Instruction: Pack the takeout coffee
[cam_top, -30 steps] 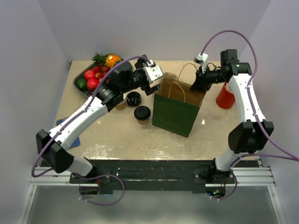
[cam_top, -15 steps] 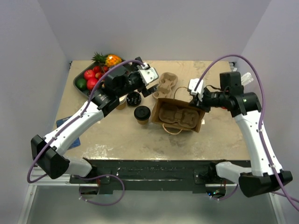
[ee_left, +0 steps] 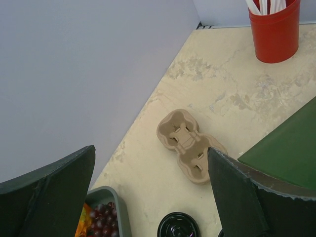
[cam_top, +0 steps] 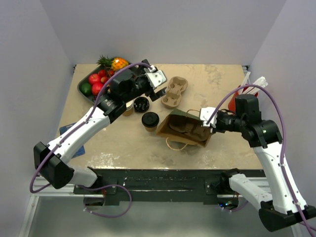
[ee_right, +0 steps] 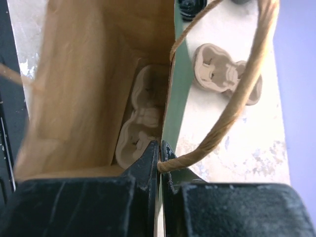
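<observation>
Two takeout coffee cups with black lids stand left of the bag; one lid shows in the left wrist view. The green paper bag leans tipped over, its brown inside open to view with a pulp carrier in it. My right gripper is shut on the bag's rim beside a twine handle. My left gripper hangs open above the cups with nothing in it.
A second pulp carrier lies on the table behind the bag. A red cup of white straws stands at the far right, mostly hidden behind my right arm from above. A fruit tray sits at the back left.
The bag went from upright to tipped, its mouth now tilted toward the near side. My right gripper closed on its rim and pulled it toward the near side. The left arm barely moved.
</observation>
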